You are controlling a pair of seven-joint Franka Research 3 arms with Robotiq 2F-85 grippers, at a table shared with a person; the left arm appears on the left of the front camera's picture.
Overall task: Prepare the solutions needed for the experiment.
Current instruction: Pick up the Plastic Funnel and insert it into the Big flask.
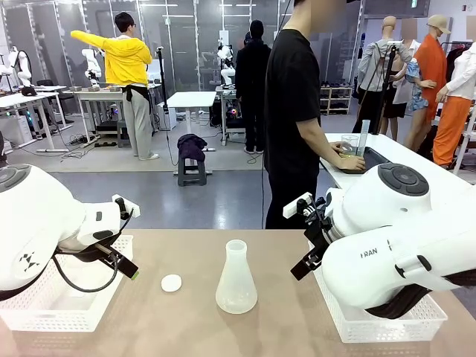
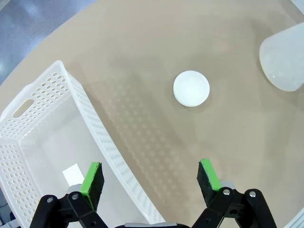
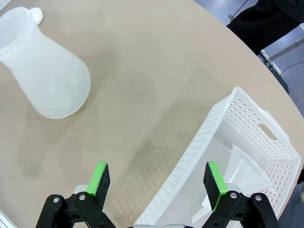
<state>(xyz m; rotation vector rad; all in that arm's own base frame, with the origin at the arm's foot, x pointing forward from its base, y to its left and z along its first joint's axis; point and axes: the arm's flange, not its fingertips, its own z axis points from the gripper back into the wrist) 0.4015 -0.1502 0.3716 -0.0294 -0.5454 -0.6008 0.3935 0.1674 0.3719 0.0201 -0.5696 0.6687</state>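
Both spread wide, gripping nothing: left claw (image 2: 149, 178), right claw (image 3: 156, 178). Pale solutions (image 1: 347, 147) off in a beaker (image 1: 350, 140) by the person's hand (image 1: 355, 162) on the side table (image 1: 405, 155). Empty flask (image 1: 236, 279) mid-table: best taken squarely around the neck, kept upright for pouring.

Translucent white conical plastic flask (image 2: 285, 57): cut off by the right edge in the left wrist view; contents cannot be told. White perforated plastic basket (image 1: 387, 323): mostly hidden behind the right arm in the front view. Small white round stopper (image 3: 38, 15): partly behind the flask in the right wrist view.
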